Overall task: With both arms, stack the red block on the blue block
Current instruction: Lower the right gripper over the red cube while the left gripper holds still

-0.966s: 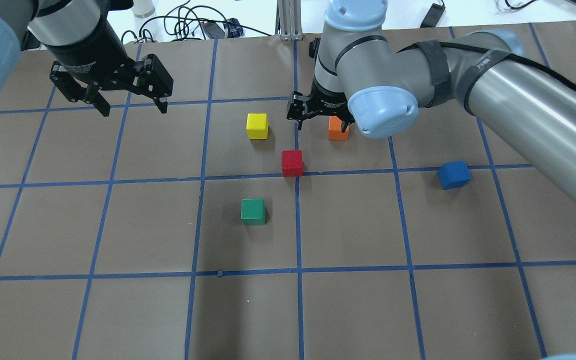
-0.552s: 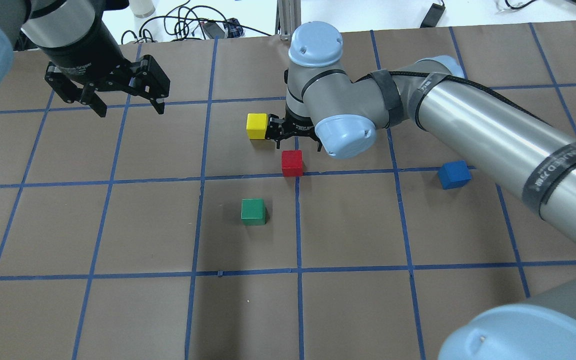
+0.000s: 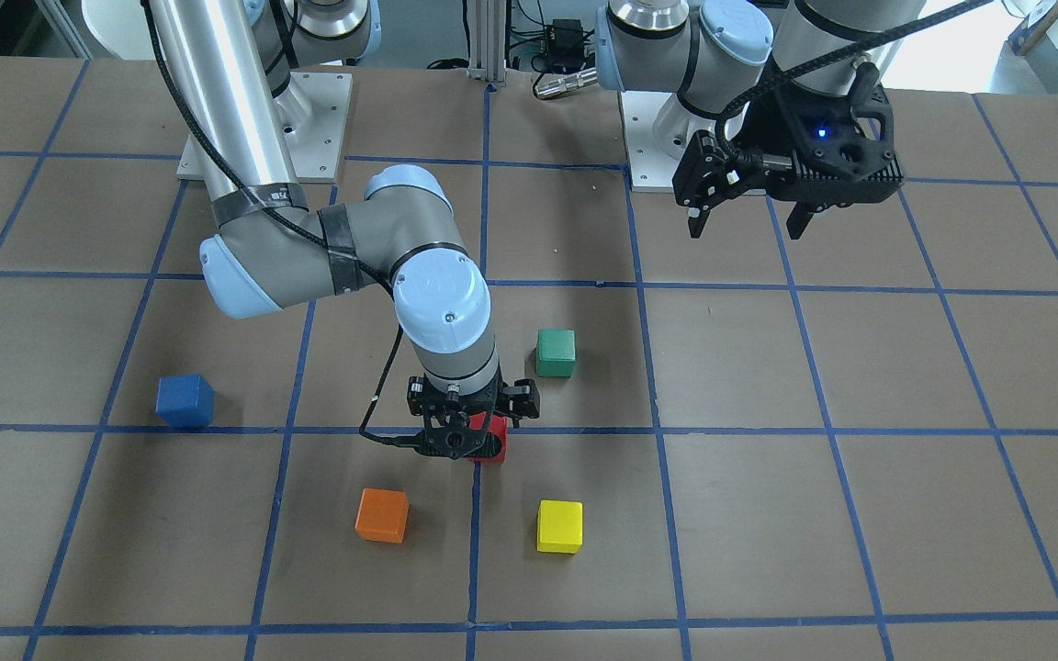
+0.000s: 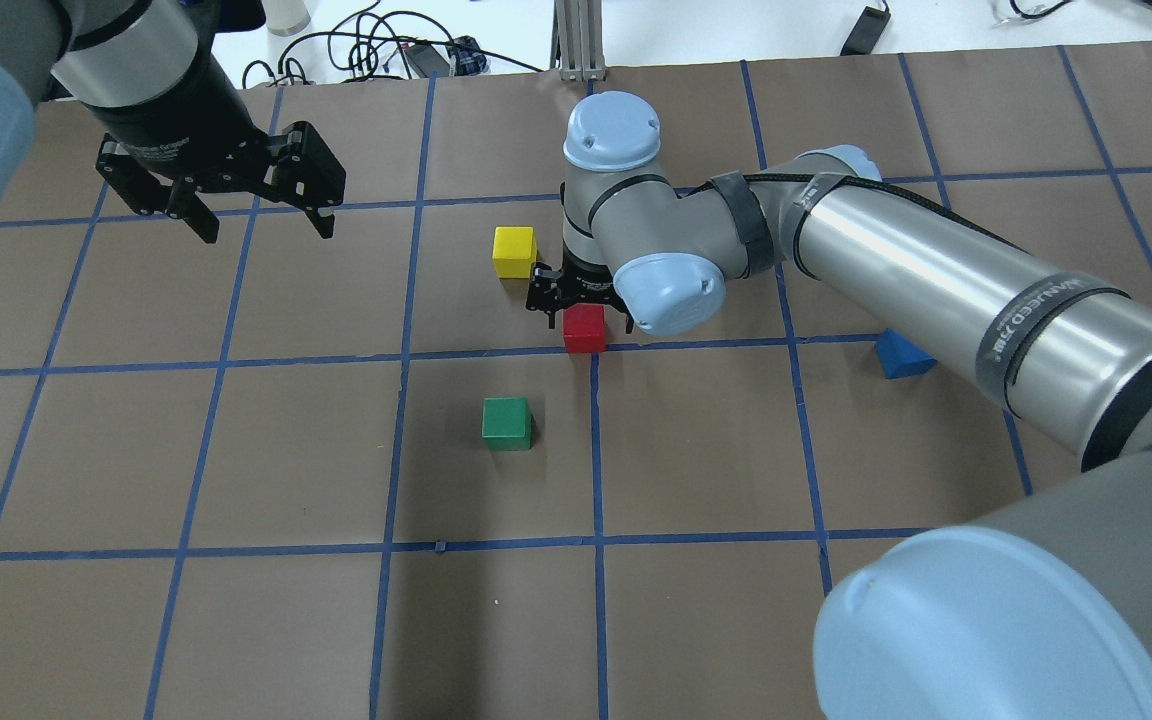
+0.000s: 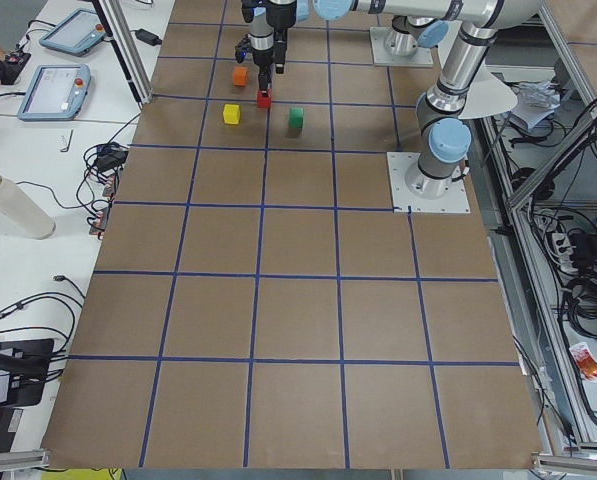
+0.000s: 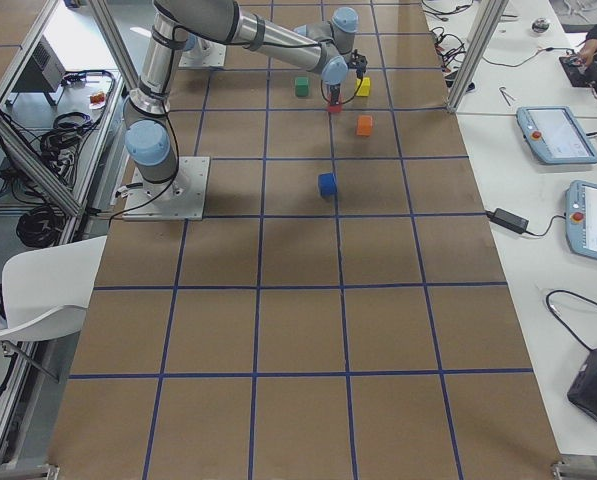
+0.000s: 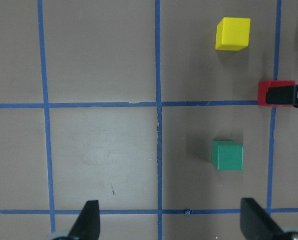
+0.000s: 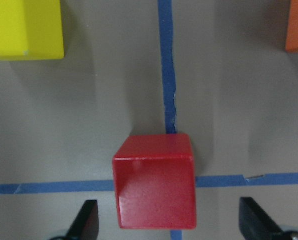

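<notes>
The red block (image 4: 584, 328) sits on a blue tape crossing near the table's middle. My right gripper (image 4: 581, 303) is open just above it, with its fingers either side of the block and not touching. In the right wrist view the red block (image 8: 154, 180) lies between the two fingertips (image 8: 86, 222). The blue block (image 4: 901, 356) sits to the right, partly hidden by my right arm; the front view shows the whole blue block (image 3: 185, 401). My left gripper (image 4: 266, 230) is open and empty, high over the far left.
A yellow cube (image 4: 514, 250) is just behind and left of the red block. A green cube (image 4: 506, 422) is in front and left of it. An orange cube (image 3: 382, 514), hidden by my arm in the overhead view, is beyond the red block.
My right gripper has moved from over the orange cube, left and toward me, to the red block. The left gripper has barely shifted.
</notes>
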Motion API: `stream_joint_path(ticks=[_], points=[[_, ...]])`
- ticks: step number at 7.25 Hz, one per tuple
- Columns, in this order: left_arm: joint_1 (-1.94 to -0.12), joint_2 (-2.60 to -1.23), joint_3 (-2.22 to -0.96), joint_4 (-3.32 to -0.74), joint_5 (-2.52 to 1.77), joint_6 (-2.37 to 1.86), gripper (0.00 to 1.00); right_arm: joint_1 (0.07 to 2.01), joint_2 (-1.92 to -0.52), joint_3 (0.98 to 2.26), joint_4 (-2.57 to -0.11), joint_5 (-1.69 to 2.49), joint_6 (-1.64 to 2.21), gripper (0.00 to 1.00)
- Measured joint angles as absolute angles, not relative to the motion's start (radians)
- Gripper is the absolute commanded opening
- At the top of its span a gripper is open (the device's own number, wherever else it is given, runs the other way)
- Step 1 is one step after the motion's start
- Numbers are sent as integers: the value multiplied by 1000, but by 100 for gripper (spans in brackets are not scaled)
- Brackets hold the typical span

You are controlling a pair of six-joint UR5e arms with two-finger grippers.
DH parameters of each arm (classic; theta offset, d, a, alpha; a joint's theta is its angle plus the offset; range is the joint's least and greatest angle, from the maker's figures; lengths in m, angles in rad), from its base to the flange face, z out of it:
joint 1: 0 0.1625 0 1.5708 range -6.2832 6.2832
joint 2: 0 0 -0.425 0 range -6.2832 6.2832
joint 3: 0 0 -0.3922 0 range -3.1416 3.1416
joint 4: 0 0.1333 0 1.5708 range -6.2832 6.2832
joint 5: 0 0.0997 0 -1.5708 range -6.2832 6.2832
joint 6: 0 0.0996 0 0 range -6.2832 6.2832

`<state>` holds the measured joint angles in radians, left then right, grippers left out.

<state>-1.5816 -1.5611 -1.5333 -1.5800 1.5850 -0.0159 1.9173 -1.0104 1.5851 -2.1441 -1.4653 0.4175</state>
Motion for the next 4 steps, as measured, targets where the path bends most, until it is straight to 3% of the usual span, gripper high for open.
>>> stream_joint_path(ticks=[1,3,4], points=[[-1582,-1562,-1534,-1580,1584,-19,100,1918,-995,1585,-2158,-1464,421,92],[-1580,-1567,-1531,-1579,1582,-26,100,1927,-968,1586,-2188,-1464,426,12],[-1582,-1567,-1531,-1579,1581,-28,100,1930,-963,1584,-2192,-1463,426,0]])
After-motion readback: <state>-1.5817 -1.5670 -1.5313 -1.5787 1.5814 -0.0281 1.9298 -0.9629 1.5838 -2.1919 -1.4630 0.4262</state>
